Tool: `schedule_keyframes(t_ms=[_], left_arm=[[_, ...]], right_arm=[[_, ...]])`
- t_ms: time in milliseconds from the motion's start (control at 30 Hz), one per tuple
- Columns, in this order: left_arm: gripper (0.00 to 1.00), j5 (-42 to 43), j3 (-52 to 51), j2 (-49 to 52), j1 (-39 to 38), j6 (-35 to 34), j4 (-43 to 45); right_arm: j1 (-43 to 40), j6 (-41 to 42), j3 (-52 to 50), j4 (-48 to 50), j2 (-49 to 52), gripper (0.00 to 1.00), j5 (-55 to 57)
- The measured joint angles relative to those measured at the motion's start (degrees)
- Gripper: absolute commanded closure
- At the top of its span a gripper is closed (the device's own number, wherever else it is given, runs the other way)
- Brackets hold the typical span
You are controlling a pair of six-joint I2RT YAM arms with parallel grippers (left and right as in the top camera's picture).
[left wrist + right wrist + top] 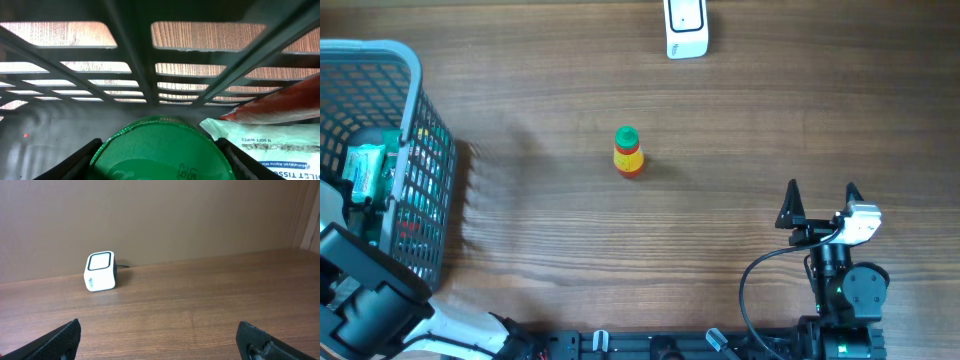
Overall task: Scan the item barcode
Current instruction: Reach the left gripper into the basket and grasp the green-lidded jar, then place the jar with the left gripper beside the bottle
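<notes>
My left gripper (157, 146) is down inside the grey mesh basket (417, 110). Its two black fingers press against opposite edges of a round green lid (160, 150), which fills the gap between them; what lies under the lid is hidden. The white barcode scanner (686, 28) stands at the table's far edge and also shows in the right wrist view as a scanner (100, 271) facing the arm. My right gripper (820, 195) rests at the near right, open, with only bare wood between its fingertips (67, 332).
A small bottle (628, 152) with a green cap and yellow and red body stands upright mid-table. Inside the basket, a white wipes packet (270, 145) and a red packet (285, 102) lie right of the lid. The basket wall (135, 55) stands close ahead.
</notes>
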Motion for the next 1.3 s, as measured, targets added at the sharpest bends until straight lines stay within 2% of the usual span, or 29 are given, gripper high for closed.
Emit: schedule_keyframes(t_ms=[167, 300, 500, 600, 700, 800, 900, 1033, 1200, 1300], left_arm=[[0.35, 1.1, -0.3, -3.6, 0.1, 0.0, -0.1], [0.35, 6.5, -0.4, -14.6, 0.1, 0.0, 0.0], [0.35, 24.5, -0.4, -34.9, -0.2, 0.0, 0.4], [0.35, 33.7, -0.4, -43.3, -3.7, 0.0, 0.4], [0.35, 38.7, -0.4, -49.1, -11.1, 0.3, 0.3], [0.35, 41.9, -0.4, -54.4, -21.5, 1.8, -0.3], [0.35, 43.1, -0.4, -55.5, -33.7, 4.6, -3.3], [0.35, 43.2, -0.4, -51.3, -48.2, 9.3, -4.6], [0.34, 40.7, -0.4, -41.4, -65.4, 14.7, -2.9], [0.32, 36.5, -0.4, -32.0, -75.8, 18.0, -0.5]], right_arm=[[0.0, 0.0, 0.0, 0.0, 0.0, 0.00, 0.0], [0.0, 0.0, 0.0, 0.0, 0.0, 0.00, 0.0], [0.0, 0.0, 0.0, 0.0, 0.0, 0.00, 0.0], [0.0, 0.0, 0.0, 0.0, 0.0, 0.00, 0.0], [0.0, 0.0, 0.0, 0.0, 0.0, 0.00, 0.0], [0.0, 0.0, 0.0, 0.0, 0.0, 0.00, 0.0], [0.0, 0.0, 0.0, 0.0, 0.0, 0.00, 0.0], [0.0, 0.0, 0.0, 0.0, 0.0, 0.00, 0.0], [0.0, 0.0, 0.0, 0.0, 0.0, 0.00, 0.0], [0.0, 0.0, 0.0, 0.0, 0.0, 0.00, 0.0]])
